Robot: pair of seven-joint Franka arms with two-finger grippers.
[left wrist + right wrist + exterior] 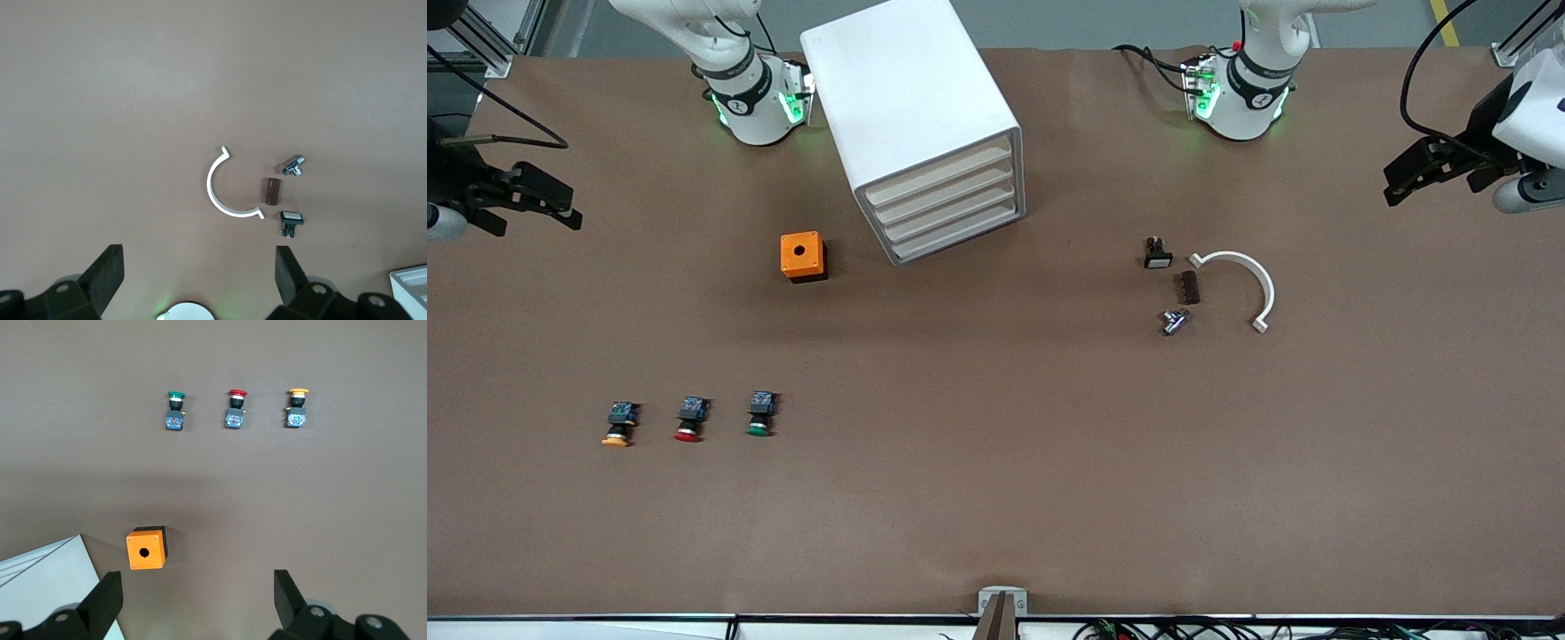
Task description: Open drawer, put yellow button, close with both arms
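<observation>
The white cabinet stands between the arm bases, and its uppermost drawer is shut like the three below. The yellow button lies on the table near the front camera at the right arm's end, and also shows in the right wrist view. My right gripper hangs open and empty, high over the right arm's end of the table; its fingers frame bare table. My left gripper hangs open and empty, high over the left arm's end.
A red-capped button and a green-capped button lie beside the yellow one. An orange box with a hole sits beside the cabinet. Toward the left arm's end lie a white curved clip, a brown block, a metal part and a small switch.
</observation>
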